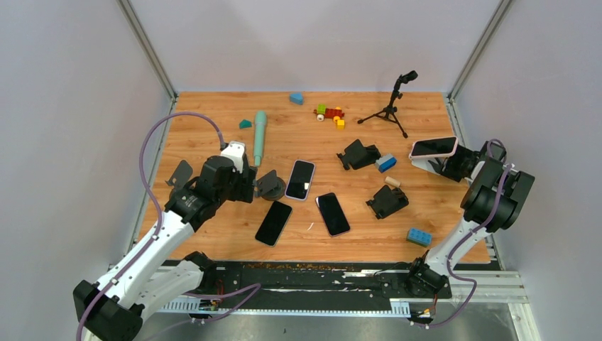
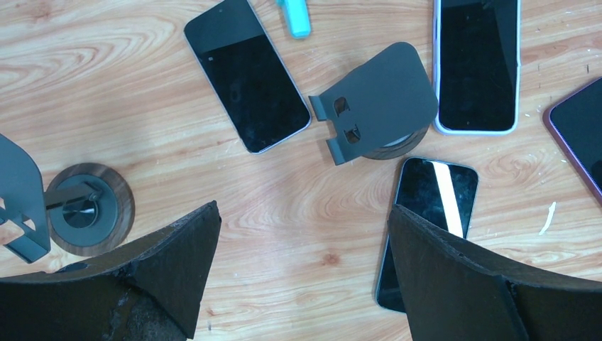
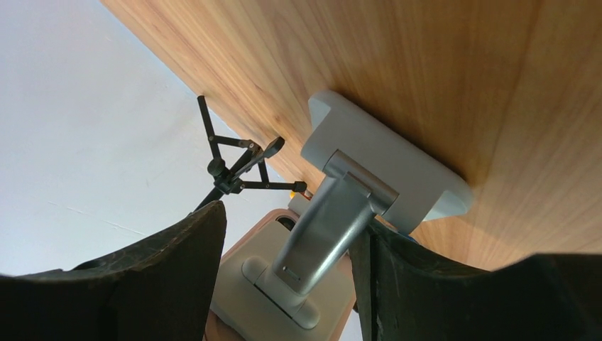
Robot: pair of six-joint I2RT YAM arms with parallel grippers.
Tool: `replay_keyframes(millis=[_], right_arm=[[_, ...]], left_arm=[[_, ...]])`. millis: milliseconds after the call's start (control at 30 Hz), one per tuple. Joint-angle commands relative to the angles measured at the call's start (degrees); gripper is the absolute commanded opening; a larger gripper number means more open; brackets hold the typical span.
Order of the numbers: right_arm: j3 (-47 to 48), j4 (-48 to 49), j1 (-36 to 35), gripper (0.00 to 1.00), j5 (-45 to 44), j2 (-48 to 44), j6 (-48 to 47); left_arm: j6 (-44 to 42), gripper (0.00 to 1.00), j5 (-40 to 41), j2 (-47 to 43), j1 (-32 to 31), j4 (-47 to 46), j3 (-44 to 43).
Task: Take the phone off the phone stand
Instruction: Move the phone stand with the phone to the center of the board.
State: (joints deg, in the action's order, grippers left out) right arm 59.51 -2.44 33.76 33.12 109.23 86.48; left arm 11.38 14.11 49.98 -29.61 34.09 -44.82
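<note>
A phone (image 1: 433, 147) in a pink case lies face up on a silver phone stand (image 1: 428, 165) at the table's right edge. My right gripper (image 1: 454, 162) reaches in behind it. In the right wrist view the stand's silver arm (image 3: 334, 220) runs between the fingers, from its base (image 3: 387, 167) on the wood to the plate behind the phone (image 3: 264, 226). The right gripper (image 3: 287, 234) is open: one finger (image 3: 426, 284) touches the arm and the other stands apart. My left gripper (image 2: 304, 213) hangs open over bare wood, holding nothing.
Four phones lie flat mid-table (image 1: 300, 179) (image 1: 332, 213) (image 1: 274, 222). There are empty dark stands (image 1: 270, 186) (image 1: 358, 153) (image 1: 387, 201), a small black tripod (image 1: 390, 106), a teal stick (image 1: 260, 135), and toy blocks (image 1: 330, 114) (image 1: 419, 236).
</note>
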Motion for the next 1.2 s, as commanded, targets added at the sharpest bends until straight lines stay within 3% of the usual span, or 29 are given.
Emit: replay_keyframes(millis=[0,200,1167], right_arm=[[3.22,-1.26,-0.43,0.64,-1.0,2.03,1.89],[4.01,-2.14,-0.45,0.62,-0.71,3.76,3.45],[4.79,-5.45,-0.45,0.25,2.58,5.4,-0.7]], left_arm=[[-0.83,0.95,0.65,-0.9,-0.19,-0.6,-0.01],[-0.76,0.95,1.1,-0.5,-0.19,-0.47,-0.09],[-0.57,0.95,1.86,-0.19,-0.19,-0.18,-0.18]])
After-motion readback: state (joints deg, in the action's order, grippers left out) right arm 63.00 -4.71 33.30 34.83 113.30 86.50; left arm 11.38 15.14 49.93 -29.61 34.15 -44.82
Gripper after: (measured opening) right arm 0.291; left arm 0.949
